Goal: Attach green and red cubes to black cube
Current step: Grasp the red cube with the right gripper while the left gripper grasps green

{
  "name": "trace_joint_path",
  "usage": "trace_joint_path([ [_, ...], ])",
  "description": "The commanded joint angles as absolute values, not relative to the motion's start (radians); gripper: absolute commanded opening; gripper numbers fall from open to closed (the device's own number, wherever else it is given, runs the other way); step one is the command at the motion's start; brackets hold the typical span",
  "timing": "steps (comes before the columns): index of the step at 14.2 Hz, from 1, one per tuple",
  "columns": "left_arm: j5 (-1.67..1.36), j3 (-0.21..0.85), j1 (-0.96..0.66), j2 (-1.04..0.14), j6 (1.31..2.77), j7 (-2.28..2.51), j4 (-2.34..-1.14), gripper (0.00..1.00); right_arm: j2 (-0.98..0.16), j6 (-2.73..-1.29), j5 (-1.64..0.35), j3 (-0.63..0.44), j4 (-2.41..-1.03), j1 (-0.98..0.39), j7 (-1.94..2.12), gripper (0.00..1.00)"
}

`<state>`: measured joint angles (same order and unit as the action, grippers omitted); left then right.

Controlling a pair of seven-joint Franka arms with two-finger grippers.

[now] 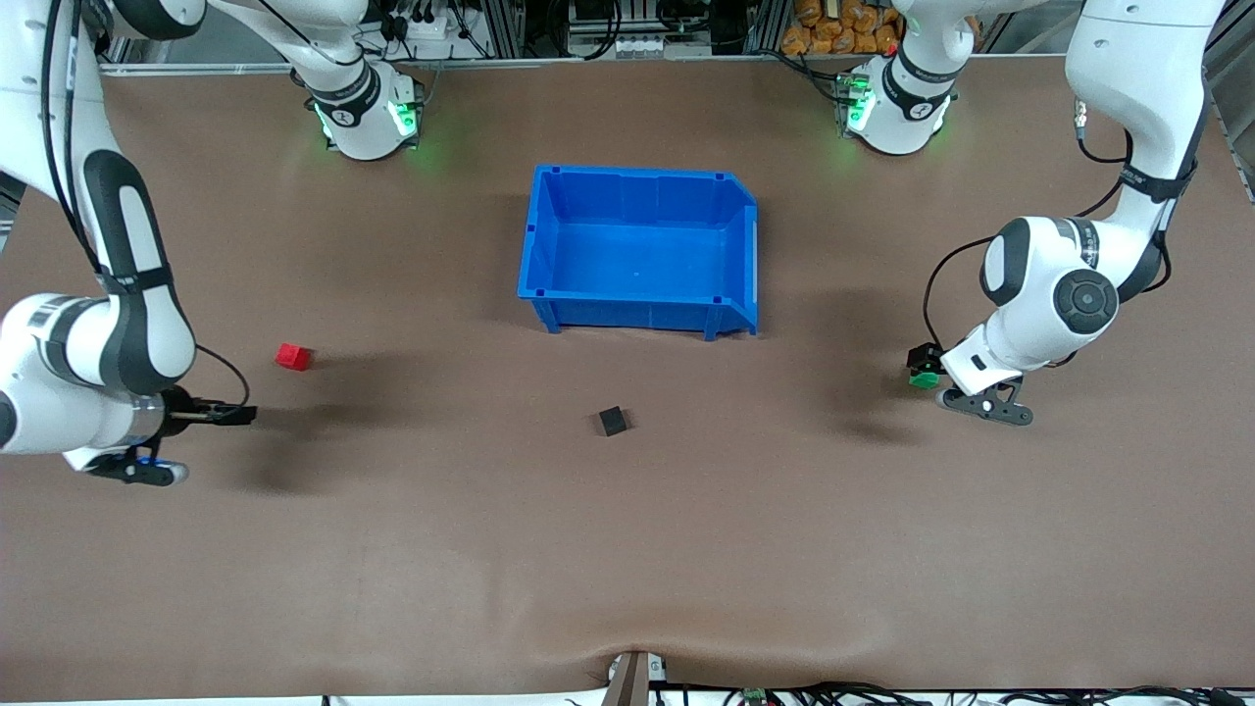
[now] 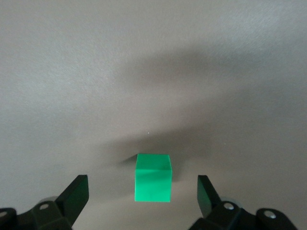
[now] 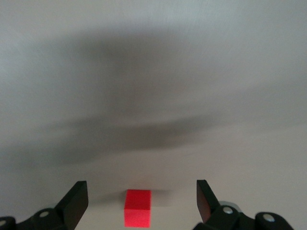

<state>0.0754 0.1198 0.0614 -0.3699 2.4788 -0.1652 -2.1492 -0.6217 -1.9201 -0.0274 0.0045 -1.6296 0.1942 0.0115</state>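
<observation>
Risk lies mostly with the brown table (image 1: 627, 549): smooth, so a skewed closure could skid a cube. Left gripper (image 2: 143, 192) hangs spread above the green cube (image 2: 153, 178); right gripper (image 3: 142, 196) is spread, red cube (image 3: 137, 207) below and ahead of its fingers. Black cube (image 1: 613, 421) sits well apart, near the blue bin (image 1: 549, 294).

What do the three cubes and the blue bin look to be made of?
Green cube, red cube and black cube: matte, flat colour without glare, possibly foam or painted wood. Blue bin: probably moulded plastic, given its slight sheen and ribbed rim.
</observation>
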Motion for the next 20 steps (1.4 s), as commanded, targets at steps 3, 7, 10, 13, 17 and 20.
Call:
trace_joint_path([
  [3,0.094,0.123,0.067,-0.397,2.505,-0.175,-2.157,0.99,-0.58,-1.927,-0.067,0.018,-1.789,0.221,0.02,0.84],
  [7,0.094,0.123,0.066,-0.423,2.507,-0.175,-2.152,0.87,-0.583,-1.95,-0.069,0.021,-1.827,0.199,0.012,0.47],
  [10,0.097,0.123,0.063,-0.437,2.523,-0.181,-2.149,0.76,-0.592,-1.951,-0.069,0.021,-1.827,0.23,0.011,0.0],
  [13,0.097,0.124,0.063,-0.445,2.522,-0.183,-2.132,0.75,-0.588,-1.941,-0.071,0.021,-1.812,0.229,0.002,0.0],
  [17,0.097,0.124,0.063,-0.454,2.523,-0.183,-2.128,0.69,-0.604,-1.884,-0.205,0.026,-1.648,0.119,-0.318,0.0],
  [20,0.097,0.124,0.063,-0.456,2.522,-0.181,-2.128,0.6,-0.667,-1.89,-0.319,0.026,-1.53,-0.018,-0.665,0.0],
])
